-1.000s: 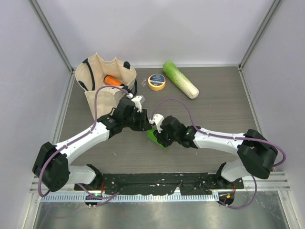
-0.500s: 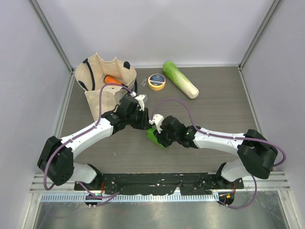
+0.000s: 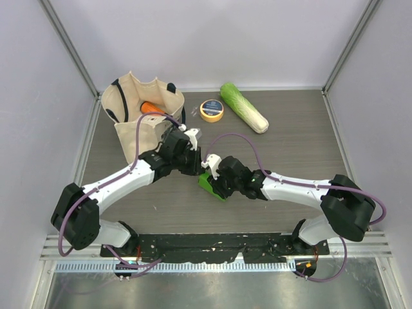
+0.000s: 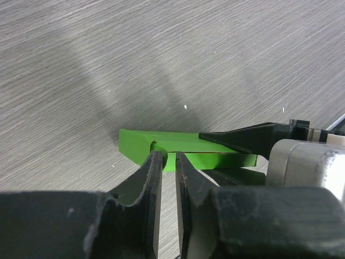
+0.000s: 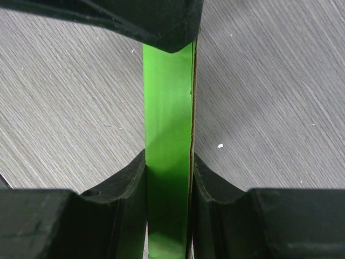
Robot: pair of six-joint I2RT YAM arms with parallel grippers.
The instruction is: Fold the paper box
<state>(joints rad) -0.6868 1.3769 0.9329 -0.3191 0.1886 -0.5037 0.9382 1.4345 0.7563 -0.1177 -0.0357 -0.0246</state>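
The paper box (image 3: pixel 207 185) is bright green card lying on the dark wood table between both arms. My right gripper (image 3: pixel 214 180) is shut on it. In the right wrist view a green strip of the box (image 5: pixel 167 108) fills the space between the pads of my right gripper (image 5: pixel 168 162). My left gripper (image 3: pixel 198 166) comes in from the upper left. In the left wrist view its tips (image 4: pixel 167 156) rest at the box's near edge (image 4: pixel 145 143), jaws almost together with a thin gap and table showing through. The right gripper's black finger (image 4: pixel 242 141) lies across the box top.
A cream tote bag (image 3: pixel 132 122) holding an orange item (image 3: pixel 153 108) stands at the back left. A yellow tape roll (image 3: pixel 212 110) and a long pale-green cabbage (image 3: pixel 243 107) lie at the back. White walls enclose the table on three sides.
My left gripper has slid a little right towards the box and its jaws have narrowed a lot. The right gripper and the box have stayed put.
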